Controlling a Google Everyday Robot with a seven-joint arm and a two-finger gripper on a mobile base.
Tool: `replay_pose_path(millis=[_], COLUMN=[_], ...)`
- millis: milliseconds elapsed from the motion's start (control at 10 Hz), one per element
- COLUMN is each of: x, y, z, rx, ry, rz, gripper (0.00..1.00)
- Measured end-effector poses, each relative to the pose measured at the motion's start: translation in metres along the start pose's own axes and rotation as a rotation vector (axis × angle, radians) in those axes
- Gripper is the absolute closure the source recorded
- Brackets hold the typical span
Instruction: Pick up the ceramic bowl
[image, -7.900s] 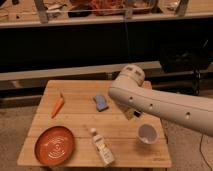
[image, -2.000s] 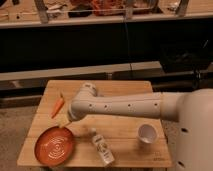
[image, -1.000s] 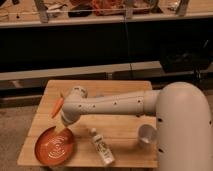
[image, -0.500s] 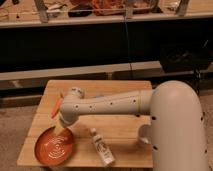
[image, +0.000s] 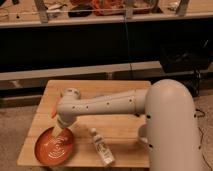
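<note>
Legible texts, brands, numbers, signs: none can be read.

- Small pale plastic bottle (image: 101, 148), lying on the light wooden tabletop (image: 115, 90): markings on its side, not readable.
- Wide, shallow orange-red ceramic bowl with pale concentric rings (image: 56, 146), at the tabletop's near left corner: rings only, no lettering to read.
- Claw (image: 60, 131) of the white robot arm (image: 107, 105): spread wide, low over the bowl's far rim; bears no readable mark. The arm shows a row of dark dots, no characters.
</note>
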Motion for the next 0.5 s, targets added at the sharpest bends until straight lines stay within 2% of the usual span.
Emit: replay_pose_path(millis=[500], x=[0.0005], y=[-0.0027], z=[0.0036], rx=[-0.002], ry=[-0.01], rz=[-0.011], gripper=[0.2])
